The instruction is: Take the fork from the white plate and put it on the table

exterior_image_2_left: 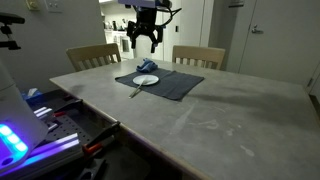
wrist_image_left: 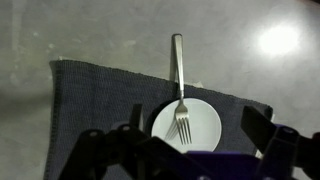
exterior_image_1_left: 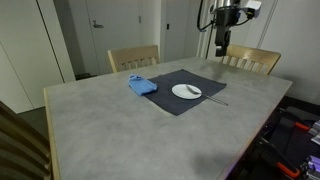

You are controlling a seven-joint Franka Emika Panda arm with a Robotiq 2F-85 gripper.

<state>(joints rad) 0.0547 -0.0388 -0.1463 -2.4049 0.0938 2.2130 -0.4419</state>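
A silver fork (wrist_image_left: 180,85) lies with its tines on a small white plate (wrist_image_left: 203,125) and its handle reaching out over a dark grey placemat (wrist_image_left: 95,95). The plate (exterior_image_1_left: 186,91) and fork (exterior_image_1_left: 213,98) also show in both exterior views, the plate (exterior_image_2_left: 146,80) on the placemat (exterior_image_2_left: 172,84) with the fork (exterior_image_2_left: 135,91) sticking off it. My gripper (exterior_image_1_left: 222,47) hangs high above the plate, open and empty; it also shows in an exterior view (exterior_image_2_left: 146,38) and in the wrist view (wrist_image_left: 185,150).
A crumpled blue cloth (exterior_image_1_left: 141,85) lies on the placemat's far corner. The grey table (exterior_image_1_left: 120,125) has wide bare surface around the mat. Two wooden chairs (exterior_image_1_left: 133,58) stand behind it. Electronics (exterior_image_2_left: 40,110) sit off one table edge.
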